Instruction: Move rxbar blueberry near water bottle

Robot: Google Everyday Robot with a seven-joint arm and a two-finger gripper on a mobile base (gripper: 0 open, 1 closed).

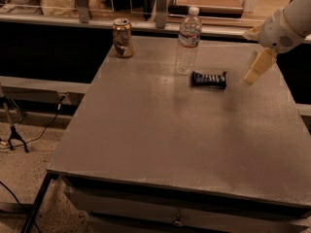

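Observation:
The rxbar blueberry (208,80), a flat dark navy bar with pale lettering, lies on the grey table (160,130) just right of the water bottle (187,40). The bottle is tall and clear with a white cap and stands upright at the back middle. My gripper (256,67) hangs above the table's right side, to the right of the bar and apart from it. It holds nothing.
A tan-and-gold can (122,38) stands at the table's back left. A shelf with boxes and posts runs behind the table. A cable and a stand's leg lie on the floor at the left.

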